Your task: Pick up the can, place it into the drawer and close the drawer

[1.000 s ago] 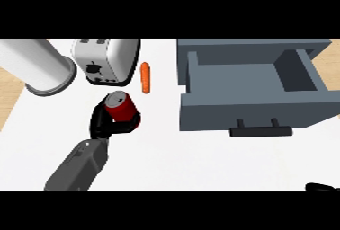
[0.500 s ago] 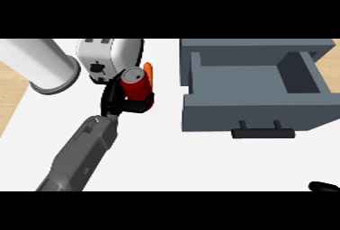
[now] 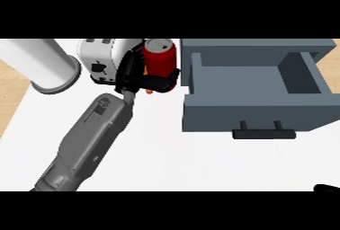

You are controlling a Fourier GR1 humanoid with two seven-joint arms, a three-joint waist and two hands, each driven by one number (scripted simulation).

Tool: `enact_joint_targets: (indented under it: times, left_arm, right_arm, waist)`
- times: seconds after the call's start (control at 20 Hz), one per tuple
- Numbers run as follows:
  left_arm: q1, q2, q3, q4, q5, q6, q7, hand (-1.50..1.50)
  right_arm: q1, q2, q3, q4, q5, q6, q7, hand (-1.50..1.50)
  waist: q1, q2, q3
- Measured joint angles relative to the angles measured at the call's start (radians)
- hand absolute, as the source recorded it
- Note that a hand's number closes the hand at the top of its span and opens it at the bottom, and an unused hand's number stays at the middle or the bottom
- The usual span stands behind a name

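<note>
The red can [image 3: 159, 58] is grasped by the left hand [image 3: 136, 74], its fingers [image 3: 161, 82] curled round the can's lower part. The can is held above the white table [image 3: 172, 152], just left of the open grey drawer [image 3: 256, 96] and beside the white toaster [image 3: 100, 58]. An orange item is partly hidden beneath the hand. A white cylinder [image 3: 40, 63] stands at the left. Only a dark tip of the right hand [image 3: 327, 188] is seen at the lower right edge; its fingers' state cannot be told.

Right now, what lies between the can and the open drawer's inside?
Only the drawer's left wall, by the head view. The can, held in the left robot hand, sits just outside it. Nothing else shows in that stretch.
</note>
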Motion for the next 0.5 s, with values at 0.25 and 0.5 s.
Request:
enact_joint_targets:
  times: [0.25, 0.5]
  left_arm:
    - [-0.126, -0.022, 0.011, -0.035, -0.041, 0.064, 0.125, 1.50]
    - [-0.256, -0.043, 0.030, 0.001, -0.083, 0.092, 0.218, 1.50]
  right_arm:
    - [-0.031, -0.006, 0.004, 0.010, 0.011, -0.011, 0.021, -1.50]
    - [-0.005, 0.012, 0.007, 0.007, 0.015, -0.003, -0.011, -1.50]
  waist:
    - [-0.002, 0.001, 0.000]
    - [-0.009, 0.003, 0.000]
